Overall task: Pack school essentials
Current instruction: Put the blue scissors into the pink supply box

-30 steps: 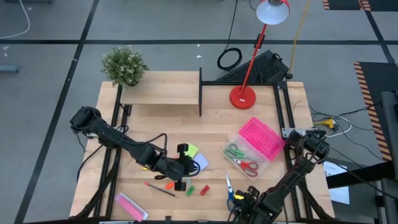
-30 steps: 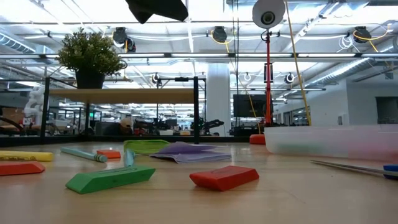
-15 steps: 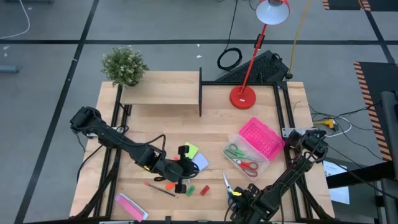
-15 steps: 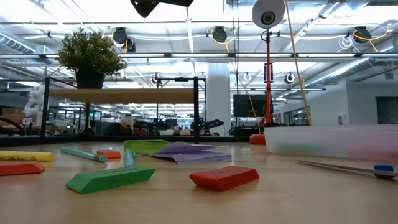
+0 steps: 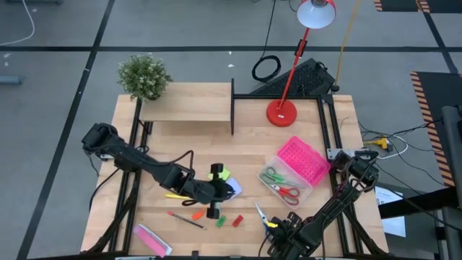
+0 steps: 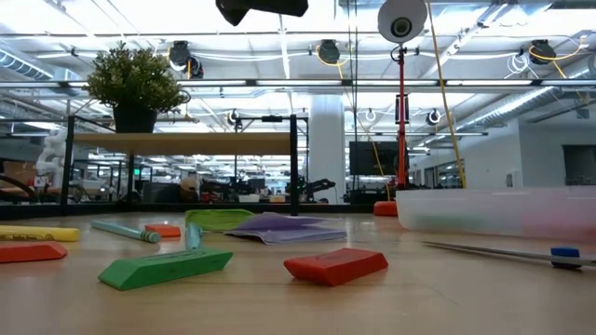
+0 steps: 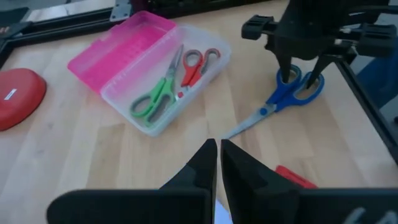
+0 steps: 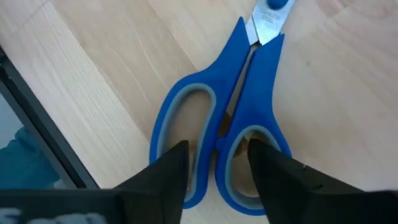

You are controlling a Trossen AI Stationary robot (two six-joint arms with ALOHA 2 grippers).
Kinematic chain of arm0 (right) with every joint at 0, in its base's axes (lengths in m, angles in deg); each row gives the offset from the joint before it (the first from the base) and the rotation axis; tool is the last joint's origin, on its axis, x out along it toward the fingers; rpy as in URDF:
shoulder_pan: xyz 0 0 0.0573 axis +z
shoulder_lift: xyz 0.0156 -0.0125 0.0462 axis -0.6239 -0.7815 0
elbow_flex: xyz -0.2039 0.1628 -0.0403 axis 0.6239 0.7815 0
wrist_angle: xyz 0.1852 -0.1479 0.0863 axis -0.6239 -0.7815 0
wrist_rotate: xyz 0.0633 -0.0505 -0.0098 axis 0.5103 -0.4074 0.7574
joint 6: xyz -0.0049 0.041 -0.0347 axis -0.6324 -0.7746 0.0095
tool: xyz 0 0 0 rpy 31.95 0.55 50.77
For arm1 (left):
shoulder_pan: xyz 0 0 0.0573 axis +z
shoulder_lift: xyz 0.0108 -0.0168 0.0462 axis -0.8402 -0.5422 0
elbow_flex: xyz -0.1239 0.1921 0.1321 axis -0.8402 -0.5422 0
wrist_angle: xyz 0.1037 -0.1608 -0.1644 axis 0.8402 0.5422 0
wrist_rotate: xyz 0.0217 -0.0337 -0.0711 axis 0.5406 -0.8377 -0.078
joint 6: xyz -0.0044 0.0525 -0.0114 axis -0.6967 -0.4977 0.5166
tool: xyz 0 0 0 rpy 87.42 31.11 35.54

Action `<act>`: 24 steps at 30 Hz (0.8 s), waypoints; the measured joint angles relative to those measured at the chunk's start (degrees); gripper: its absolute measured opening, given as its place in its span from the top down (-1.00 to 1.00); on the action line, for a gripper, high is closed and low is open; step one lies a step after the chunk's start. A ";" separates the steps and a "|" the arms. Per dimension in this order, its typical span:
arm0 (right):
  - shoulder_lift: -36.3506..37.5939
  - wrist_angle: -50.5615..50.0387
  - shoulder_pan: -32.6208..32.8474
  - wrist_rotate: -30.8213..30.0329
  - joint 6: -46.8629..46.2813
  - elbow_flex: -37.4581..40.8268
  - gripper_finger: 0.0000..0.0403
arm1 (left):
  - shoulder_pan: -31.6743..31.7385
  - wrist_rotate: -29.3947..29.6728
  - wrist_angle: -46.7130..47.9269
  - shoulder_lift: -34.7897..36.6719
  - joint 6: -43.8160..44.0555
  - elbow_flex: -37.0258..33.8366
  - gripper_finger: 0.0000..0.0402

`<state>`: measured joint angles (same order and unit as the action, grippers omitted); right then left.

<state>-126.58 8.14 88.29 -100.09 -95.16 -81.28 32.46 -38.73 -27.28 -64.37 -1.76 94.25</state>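
Note:
Blue-handled scissors [image 5: 263,217] lie flat near the table's front edge. My right gripper [image 5: 275,228] stands over their handles, open, fingers down in the loops [image 8: 239,81]. My left gripper [image 5: 220,191] hovers shut and empty above the green [image 5: 224,174] and pale-blue [image 5: 232,188] sticky-note pads, well off the table. Around it lie a yellow pen [image 5: 173,195], a dark pencil with a red end [image 5: 186,219] and orange [image 5: 197,214], green [image 5: 221,221] and red [image 5: 237,220] blocks. Green and red scissors rest in the clear box [image 5: 285,184]. My right gripper comes from above, pointing down, with one finger [image 7: 286,70] in each of the two handle loops [image 8: 186,118] of the blue scissors. The bars between the loops lie in the gap between the fingers. The scissors lie flat on the table, blades [image 7: 249,122] pointing away toward the far left.
The pink perforated lid [image 5: 303,160] leans on the box's far side. A pink-and-white packet [image 5: 151,240] lies at the near left. A red lamp [image 5: 281,112], a shelf [image 5: 188,108] and a plant [image 5: 144,76] stand at the back. Bare wood lies between shelf and stationery.
The blue scissors have slid a little toward the table's left, their blade tip swinging left, carried by my right gripper in the loops. My left gripper has drifted toward the right, staying high and shut.

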 joint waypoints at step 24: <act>6.93 -1.35 0.02 -0.25 4.66 0.44 0.60 | 1.47 -0.53 0.56 0.00 -0.27 0.00 0.87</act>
<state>-119.66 6.79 88.31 -100.34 -90.49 -80.84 33.93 -39.26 -26.73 -64.37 -2.04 94.25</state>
